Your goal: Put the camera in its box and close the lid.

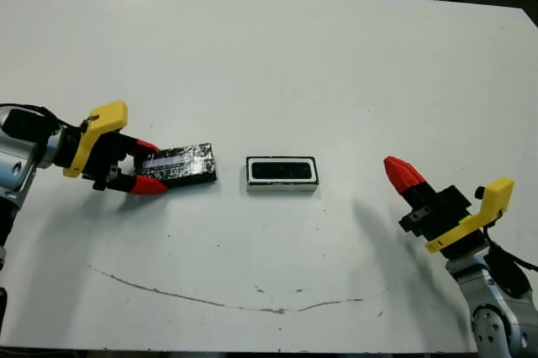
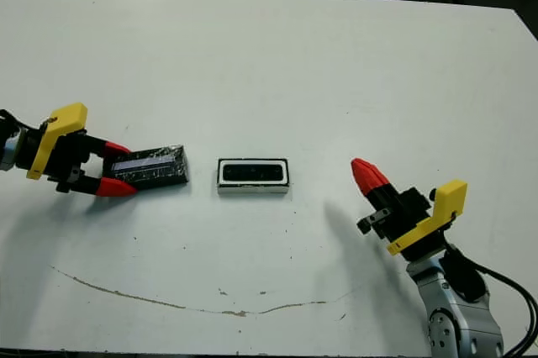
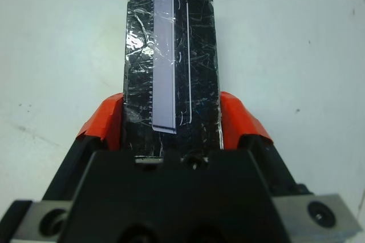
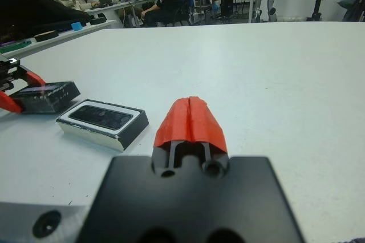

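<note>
Lid point(image 1: 179, 163) at your left gripper point(image 1: 145, 166): you see the flat black piece with its crinkly reflective face and pale strip lying on the white table point(image 1: 277, 55), its near end clamped between the two red fingers point(image 3: 100, 126), one on each long edge. Box point(image 1: 282, 174) sits just right of the lid, apart from it, with the camera point(image 1: 282, 171) already lying dark inside its white-walled tray. Your right gripper point(image 1: 402, 173) hangs well to the right of the box, above the table, its red tips pressed together on nothing. People sit at desks beyond the table in the right wrist view
</note>
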